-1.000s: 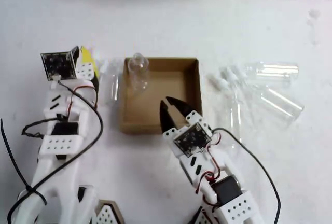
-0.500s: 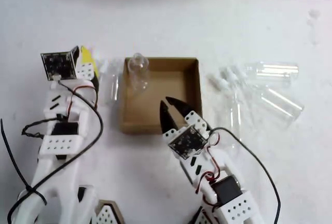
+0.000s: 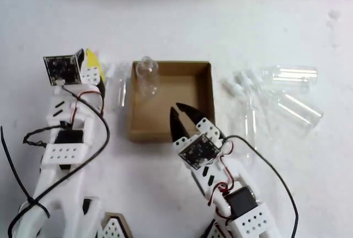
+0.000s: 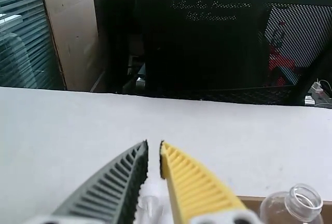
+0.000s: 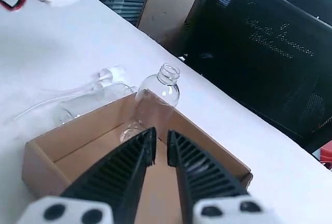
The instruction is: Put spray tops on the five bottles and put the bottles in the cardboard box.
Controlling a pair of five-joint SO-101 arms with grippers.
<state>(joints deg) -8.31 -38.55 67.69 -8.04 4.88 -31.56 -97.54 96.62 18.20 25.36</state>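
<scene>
Nothing has shifted in the last half second: the right gripper (image 3: 176,108) stays over the near edge of the cardboard box (image 3: 205,92), jaws a narrow slit and empty, the left gripper (image 4: 154,149) likewise but off to the left of the box, while an uncapped bottle (image 3: 146,75) stands in the box's far left corner on the desk (image 3: 220,28).

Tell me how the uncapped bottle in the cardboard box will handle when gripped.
The bottle looks clear and empty, so probably light. Standing tall and narrow, it may tip if nudged; its smooth round wall could slip.
</scene>
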